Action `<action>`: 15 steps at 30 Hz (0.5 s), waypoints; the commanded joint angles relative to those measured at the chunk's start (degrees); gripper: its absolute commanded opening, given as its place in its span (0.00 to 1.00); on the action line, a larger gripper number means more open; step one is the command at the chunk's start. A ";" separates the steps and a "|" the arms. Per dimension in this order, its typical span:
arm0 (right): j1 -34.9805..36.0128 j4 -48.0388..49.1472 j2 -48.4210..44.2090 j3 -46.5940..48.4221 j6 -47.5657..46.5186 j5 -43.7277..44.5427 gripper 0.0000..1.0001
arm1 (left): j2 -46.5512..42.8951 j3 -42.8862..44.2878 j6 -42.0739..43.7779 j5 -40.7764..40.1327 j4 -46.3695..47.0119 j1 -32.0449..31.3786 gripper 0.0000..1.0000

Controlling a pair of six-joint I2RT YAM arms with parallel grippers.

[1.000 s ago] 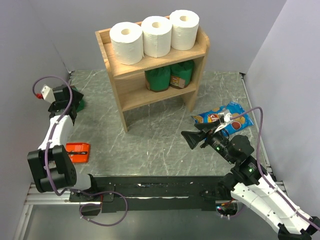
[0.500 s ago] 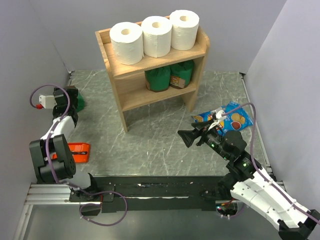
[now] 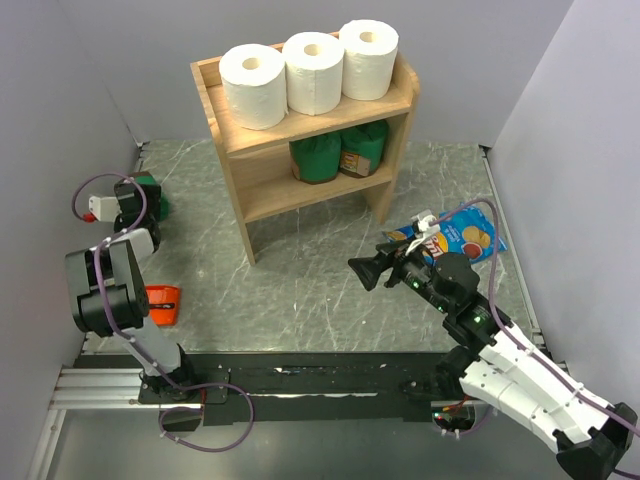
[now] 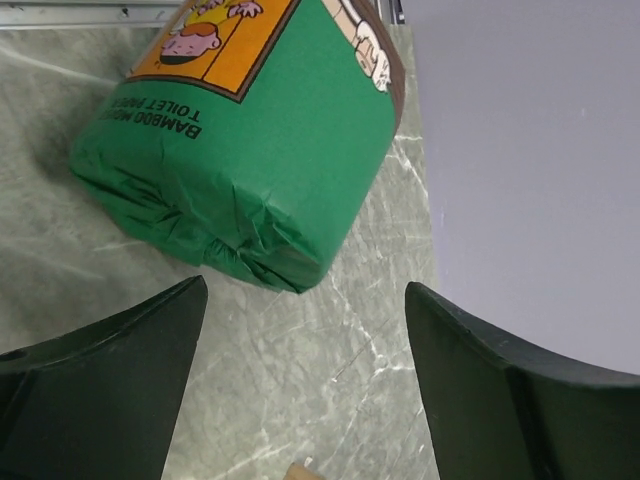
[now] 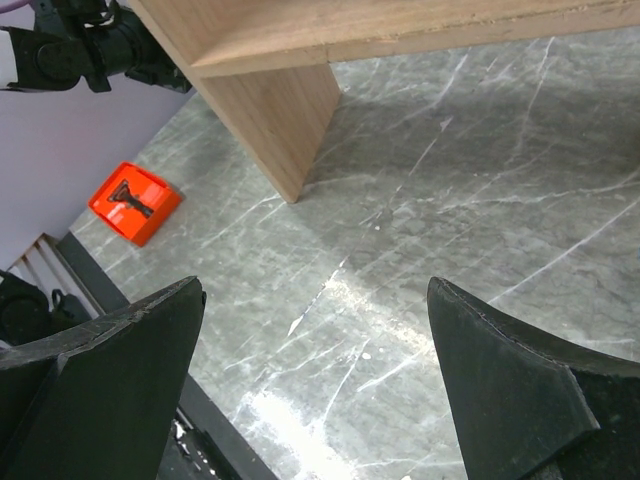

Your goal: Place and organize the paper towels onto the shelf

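Three white paper towels point(image 3: 252, 85) point(image 3: 313, 72) point(image 3: 368, 58) stand in a row on the top tier of the wooden shelf point(image 3: 330, 118). My left gripper point(image 3: 140, 197) is by the left wall, open, with bare floor between its fingers. In the left wrist view the left gripper point(image 4: 305, 290) sits just short of a green package point(image 4: 250, 140) and does not touch it. My right gripper point(image 3: 365, 272) hovers open in front of the shelf's right leg. The right wrist view shows the right gripper point(image 5: 315, 290) empty over the marble floor, with the shelf point(image 5: 290, 110) leg ahead.
Two green packages point(image 3: 318, 155) point(image 3: 362, 148) stand on the lower tier. A blue chips bag point(image 3: 460, 235) lies right of the shelf behind the right arm. An orange tool point(image 3: 160, 303) lies by the left arm's base. Grey walls close in on the left and right.
The left arm has folded back and drawn in along the left wall, its jaws narrowing slightly. The right gripper has moved a little left and forward. The paper towels have not moved.
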 commanded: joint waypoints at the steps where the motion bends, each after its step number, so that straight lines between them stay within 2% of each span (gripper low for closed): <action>1: 0.30 3.28 1.05 1.85 -1.16 1.02 0.99 | 2.86 1.69 0.82 0.79 8.19 0.40 0.85; 9: 0.30 3.98 3.42 2.47 -1.51 1.11 0.99 | 4.97 3.09 3.19 0.09 11.18 0.49 0.84; 15: 0.30 4.16 4.40 2.82 -1.77 1.28 1.00 | 6.29 3.71 5.22 -0.35 12.59 0.76 0.78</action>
